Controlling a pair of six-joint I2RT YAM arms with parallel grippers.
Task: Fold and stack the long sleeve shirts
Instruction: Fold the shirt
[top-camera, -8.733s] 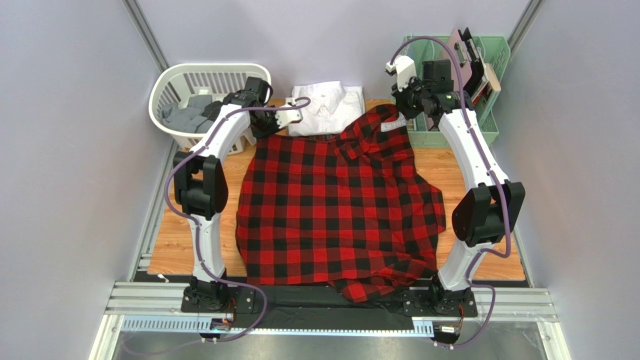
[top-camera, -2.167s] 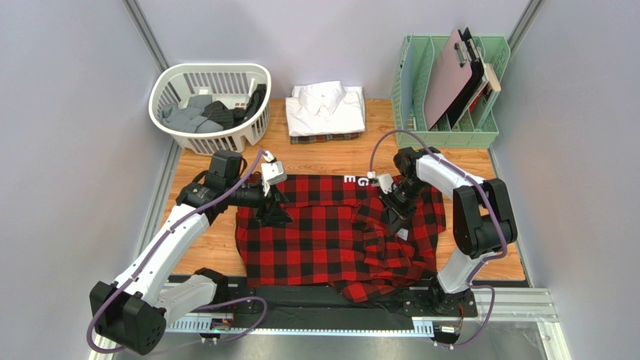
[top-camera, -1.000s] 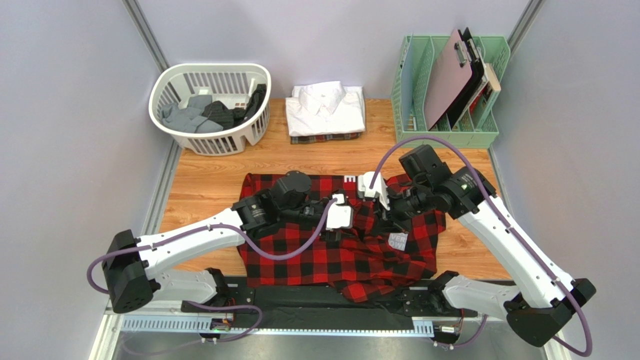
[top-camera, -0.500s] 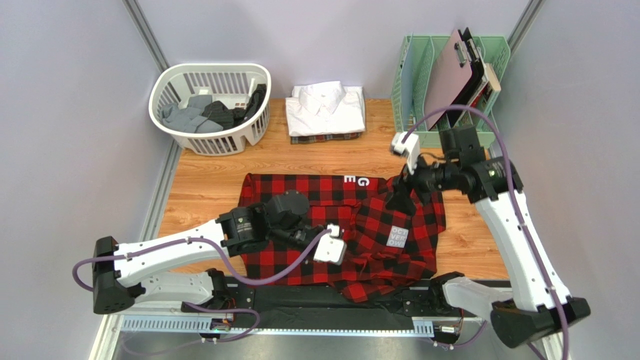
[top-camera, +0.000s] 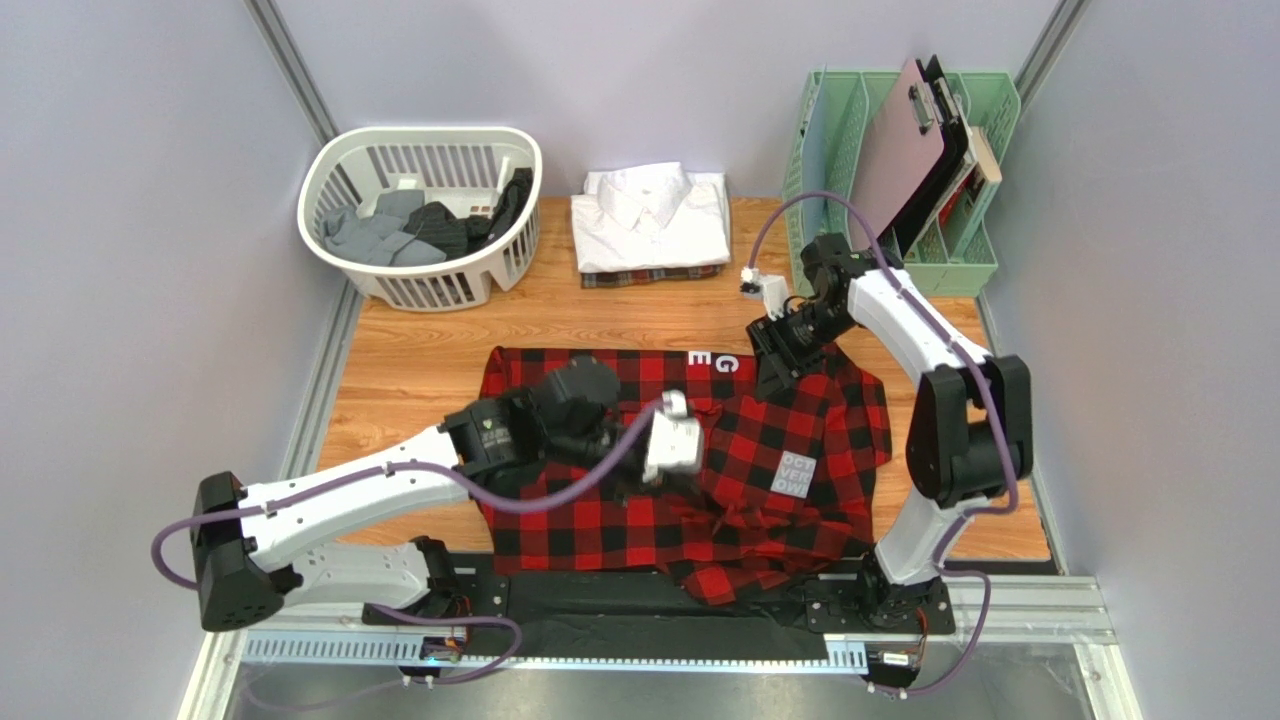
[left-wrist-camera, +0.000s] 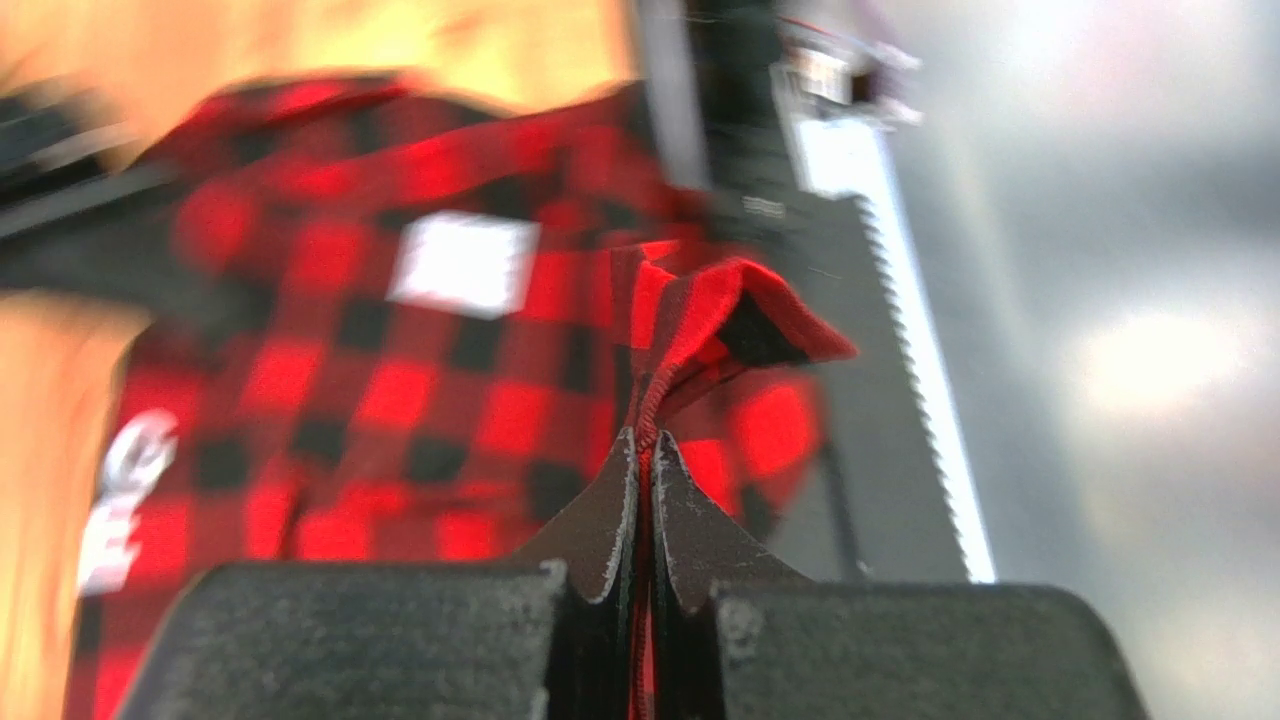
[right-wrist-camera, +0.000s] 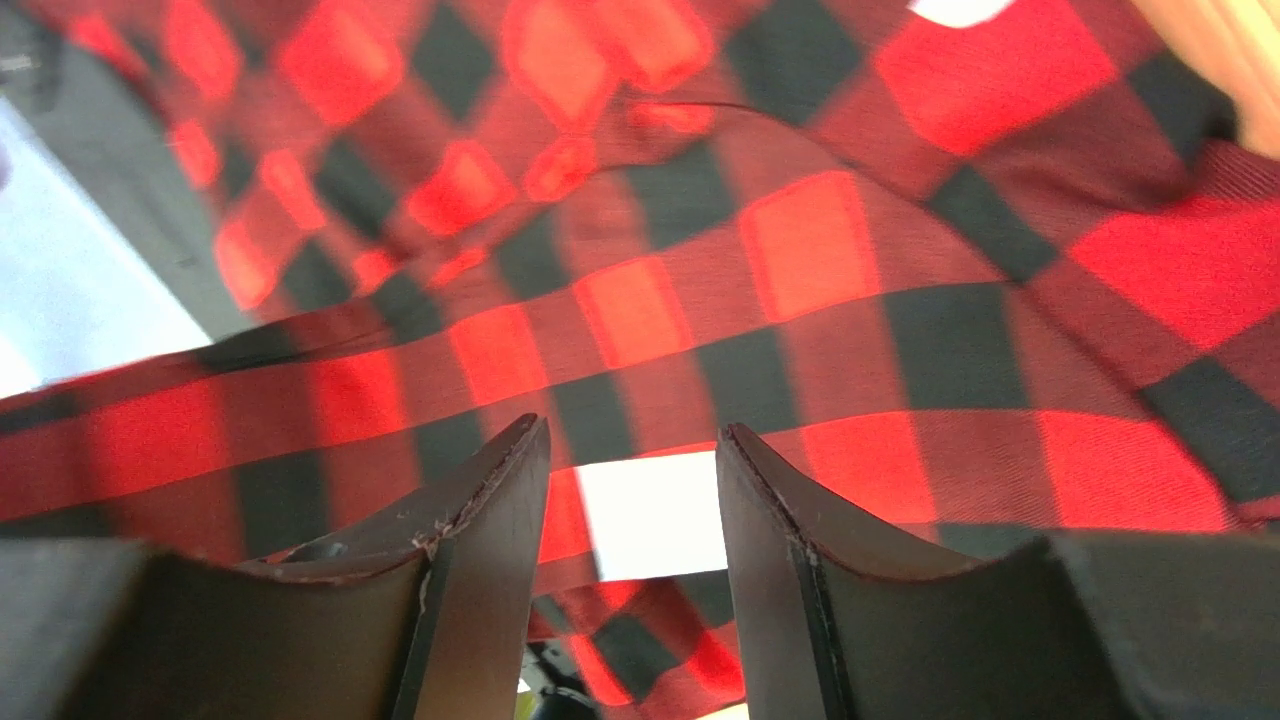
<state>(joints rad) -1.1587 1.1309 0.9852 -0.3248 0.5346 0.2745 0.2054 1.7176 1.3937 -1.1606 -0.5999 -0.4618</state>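
Observation:
The red-and-black checked flannel shirt (top-camera: 751, 525) lies spread across the middle of the table, its near hem bunched at the front edge. My left gripper (top-camera: 691, 450) is over the shirt's middle, shut on a raised fold of the flannel (left-wrist-camera: 706, 308); the cloth edge runs between the closed fingers (left-wrist-camera: 609, 518). My right gripper (top-camera: 778, 354) is over the shirt's back part, right of the middle, open, with flannel (right-wrist-camera: 781, 255) just beyond its fingers (right-wrist-camera: 489, 510) and nothing between them. A folded white shirt (top-camera: 651, 213) rests on a dark plaid one (top-camera: 649, 276) at the back.
A white laundry basket (top-camera: 334, 180) holding grey and dark clothes stands at the back left. A green file rack (top-camera: 834, 248) with clipboards stands at the back right. Bare wood shows on both sides of the flannel shirt.
The left gripper has closed on a flannel fold at the shirt's middle. The right gripper opened, swung up and away, then came down over the shirt's back part, right of the middle.

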